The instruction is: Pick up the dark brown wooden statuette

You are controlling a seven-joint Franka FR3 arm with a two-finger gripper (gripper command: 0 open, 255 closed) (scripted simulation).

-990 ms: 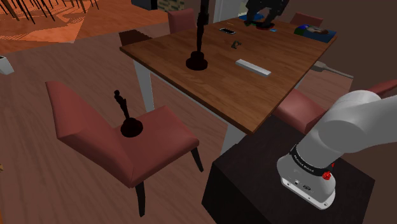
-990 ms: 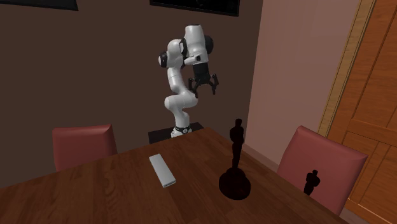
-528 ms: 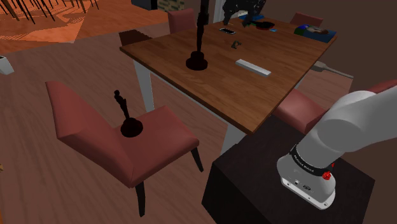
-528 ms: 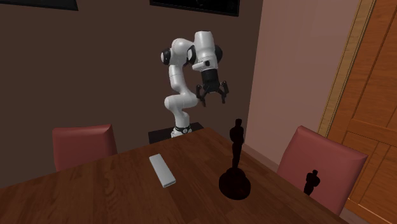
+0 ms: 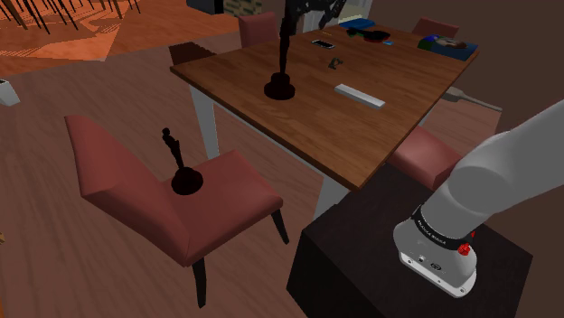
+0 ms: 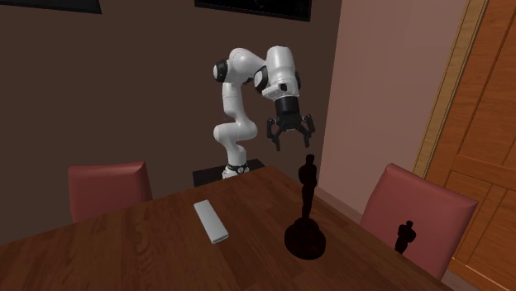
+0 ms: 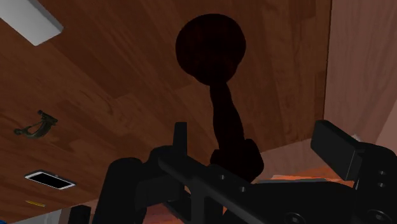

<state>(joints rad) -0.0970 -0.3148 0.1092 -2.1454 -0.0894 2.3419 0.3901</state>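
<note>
- Two dark statuettes: one tall statuette [image 5: 279,88] on the table, one small statuette [image 5: 184,176] on a chair seat.
- Four red chairs [image 5: 163,194] [image 5: 258,27] [image 5: 438,27] [image 5: 420,154].
- One wooden table [image 5: 361,131].
- One white bar [image 5: 360,95], one phone [image 5: 322,42] and one small metal piece [image 5: 334,62] on the tabletop.
- One white robot arm [image 6: 236,99].

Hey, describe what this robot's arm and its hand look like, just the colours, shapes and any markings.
The arm is made of smooth, rounded white segments with dark joints between them. Near its foot a black band carries small pale lettering, with a red spot beside it. The hand is all black and ends in two blocky fingers. No loose cables show.
</note>
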